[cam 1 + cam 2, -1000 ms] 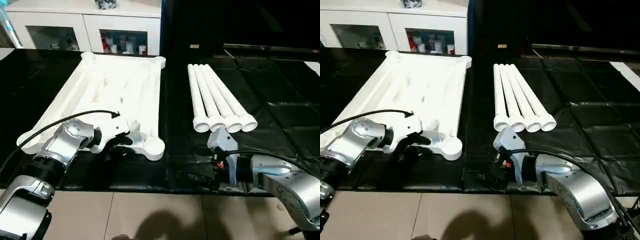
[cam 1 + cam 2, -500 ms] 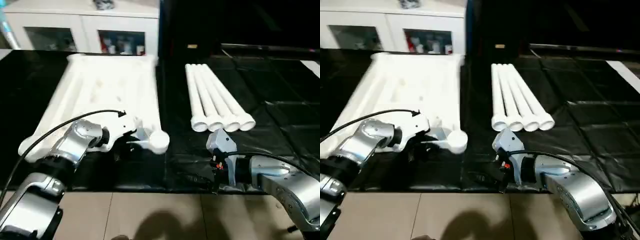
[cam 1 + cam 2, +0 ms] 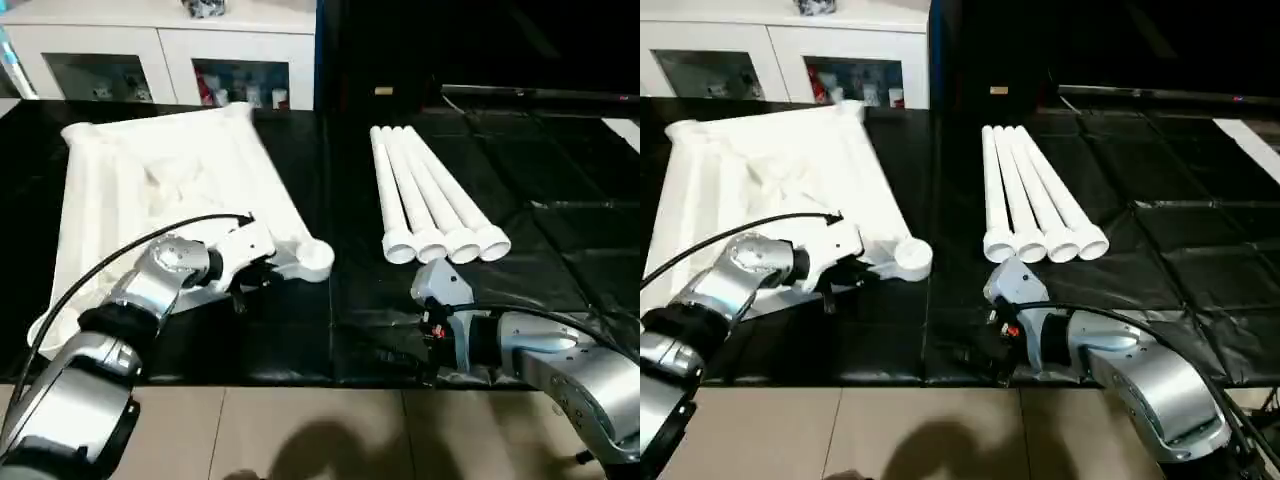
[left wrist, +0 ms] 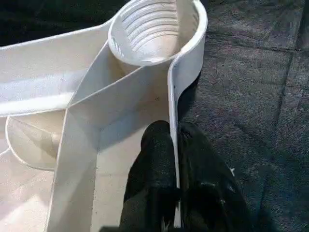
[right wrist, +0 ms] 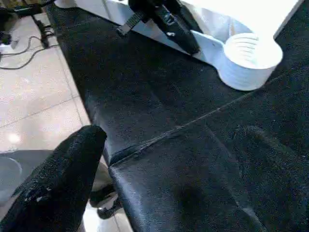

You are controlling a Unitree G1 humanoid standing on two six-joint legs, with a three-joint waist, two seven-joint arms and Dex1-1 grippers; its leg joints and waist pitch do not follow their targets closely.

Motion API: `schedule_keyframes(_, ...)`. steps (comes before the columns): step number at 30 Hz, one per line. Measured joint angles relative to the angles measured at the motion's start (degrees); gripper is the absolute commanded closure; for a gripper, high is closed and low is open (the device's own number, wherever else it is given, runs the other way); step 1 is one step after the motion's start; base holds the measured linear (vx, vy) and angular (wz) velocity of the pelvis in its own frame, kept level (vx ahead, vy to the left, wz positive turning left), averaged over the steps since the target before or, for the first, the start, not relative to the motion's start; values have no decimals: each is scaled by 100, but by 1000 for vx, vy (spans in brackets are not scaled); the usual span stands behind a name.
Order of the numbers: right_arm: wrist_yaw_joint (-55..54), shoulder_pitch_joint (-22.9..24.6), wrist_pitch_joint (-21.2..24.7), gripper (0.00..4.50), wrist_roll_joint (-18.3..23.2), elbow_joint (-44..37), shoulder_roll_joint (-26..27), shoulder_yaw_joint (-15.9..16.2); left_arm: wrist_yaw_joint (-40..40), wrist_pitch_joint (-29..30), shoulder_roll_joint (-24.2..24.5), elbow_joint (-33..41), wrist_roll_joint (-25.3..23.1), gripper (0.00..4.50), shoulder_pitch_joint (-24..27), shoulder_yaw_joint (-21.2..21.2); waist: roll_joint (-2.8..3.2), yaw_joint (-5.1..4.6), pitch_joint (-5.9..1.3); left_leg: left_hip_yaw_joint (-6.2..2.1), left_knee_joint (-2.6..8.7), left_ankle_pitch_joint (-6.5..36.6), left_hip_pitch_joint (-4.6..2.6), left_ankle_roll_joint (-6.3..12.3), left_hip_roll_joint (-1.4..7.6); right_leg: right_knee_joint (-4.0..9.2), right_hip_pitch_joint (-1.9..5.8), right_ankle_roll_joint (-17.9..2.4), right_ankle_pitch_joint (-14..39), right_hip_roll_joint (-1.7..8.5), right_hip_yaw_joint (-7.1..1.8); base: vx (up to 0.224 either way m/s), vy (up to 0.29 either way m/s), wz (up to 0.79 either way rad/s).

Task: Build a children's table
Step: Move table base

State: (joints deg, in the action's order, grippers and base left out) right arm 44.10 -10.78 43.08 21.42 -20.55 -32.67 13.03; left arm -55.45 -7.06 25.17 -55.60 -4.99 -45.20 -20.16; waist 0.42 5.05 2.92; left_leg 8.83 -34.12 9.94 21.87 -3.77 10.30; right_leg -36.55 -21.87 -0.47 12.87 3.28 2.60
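Currently left gripper (image 4: 172, 145) clamped on tabletop (image 3: 160, 190) rim wall; thin pinch could slip; right gripper (image 5: 159, 193) stood apart.

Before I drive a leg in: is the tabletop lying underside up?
Yes: the tabletop shows its ribs and an open corner socket facing up.

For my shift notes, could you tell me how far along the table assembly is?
Nothing is joined yet. In hand: the left gripper is shut on the rim of the upturned tabletop by a corner socket. Left: all four legs lie loose beside it; the right gripper waits open.
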Motion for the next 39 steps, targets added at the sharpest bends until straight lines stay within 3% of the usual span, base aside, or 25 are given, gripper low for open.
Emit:
schedule_keyframes(6, -70, 0, 0, 0, -8, 0, 6, -2, -67, -630, -15, -299, -97, 444, -7, 27, 64, 11, -5, 1, 0, 0, 2, 0, 0, 0, -1, 0, 0, 1, 1, 0, 0, 0)
schedule_keyframes(24, -241, -1, -65, 0, -110, 71, 118, -2, -614, -1575, -146, -885, -232, 444, -147, 38, 126, 120, -17, 8, 0, -1, 1, 1, 0, -11, 0, 2, -1, 8, 3, 0, 0, 0)
schedule_keyframes(26, -253, -1, -83, 0, -125, 85, 135, -2, -526, -1649, -144, -920, -274, 400, -151, 34, 126, 120, -17, 7, 0, -1, 0, 1, 1, -12, 0, 2, -1, 8, 3, 0, 0, 0)
schedule_keyframes(27, -264, -2, -86, 0, -130, 99, 145, -2, -509, -1670, -138, -921, -267, 400, -151, 45, 126, 119, -17, 7, 0, -1, 0, 1, 1, -13, 0, 2, -1, 8, 3, 0, 0, 0)
schedule_keyframes(32, -520, -55, -78, 0, -168, 228, 357, -91, -940, -1498, -19, -448, 240, 357, -148, 450, 124, 94, -17, 10, -2, -2, 2, 0, 2, -12, -4, 2, -1, 8, 3, 0, 0, 0)
schedule_keyframes(39, -1049, -142, -67, 0, -160, 291, 668, -621, -1290, -619, 247, 813, 1257, 290, 8, 1259, 124, 16, -16, 17, -2, -1, 1, 0, 5, -12, -6, 1, 0, 8, 0, 0, 0, 0)
